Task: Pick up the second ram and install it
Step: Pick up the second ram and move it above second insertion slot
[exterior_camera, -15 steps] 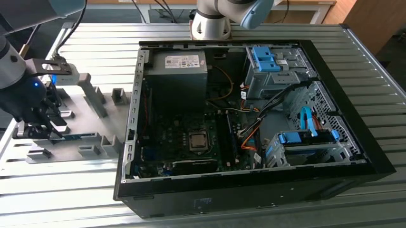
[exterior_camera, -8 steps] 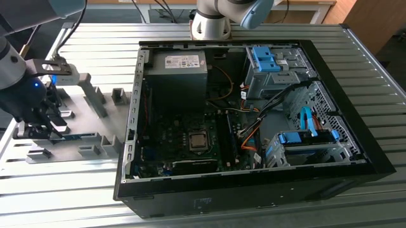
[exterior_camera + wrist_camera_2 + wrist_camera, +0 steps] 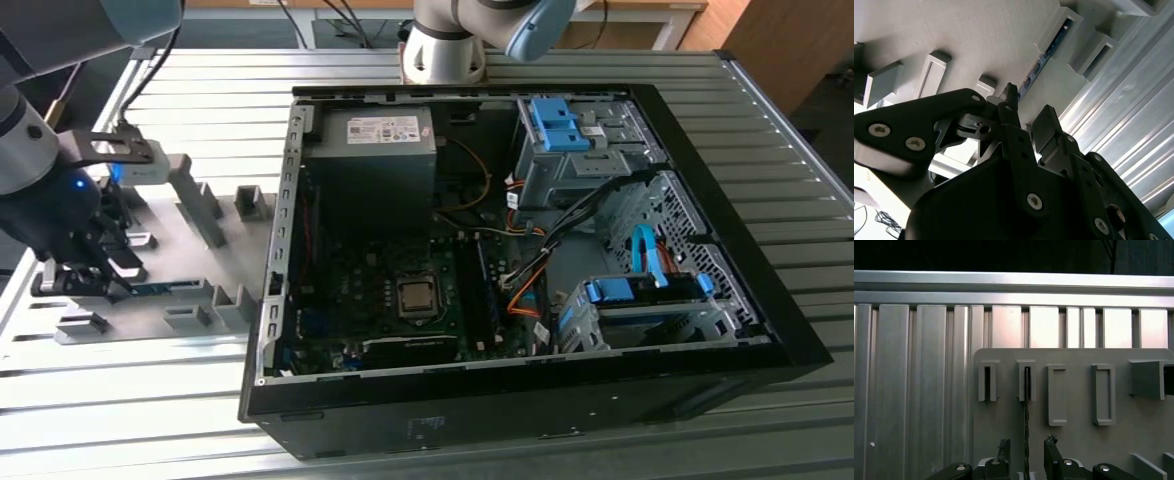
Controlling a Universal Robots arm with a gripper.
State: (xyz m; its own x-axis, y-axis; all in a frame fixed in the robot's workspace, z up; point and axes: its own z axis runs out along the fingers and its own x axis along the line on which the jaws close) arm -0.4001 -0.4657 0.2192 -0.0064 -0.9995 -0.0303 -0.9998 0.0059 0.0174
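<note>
The second ram [image 3: 1048, 54] is a thin blue stick standing on edge in the slots of a grey holder plate [image 3: 979, 35]. In the first wrist view it shows edge-on as a dark line [image 3: 1027, 412] that runs from a slot down between my fingers. My gripper [image 3: 1027, 446] is open and straddles one end of the stick, with a gap on each side. In the exterior view the gripper [image 3: 91, 283] hangs low over the plate at the view's left, and the ram [image 3: 163, 288] pokes out beside it.
The open computer case [image 3: 534, 240] lies at the exterior view's right of the plate, with its motherboard [image 3: 400, 300] facing up. Several grey holder blocks [image 3: 203, 210] rise from the plate. A ribbed metal table [image 3: 914, 390] lies all around it.
</note>
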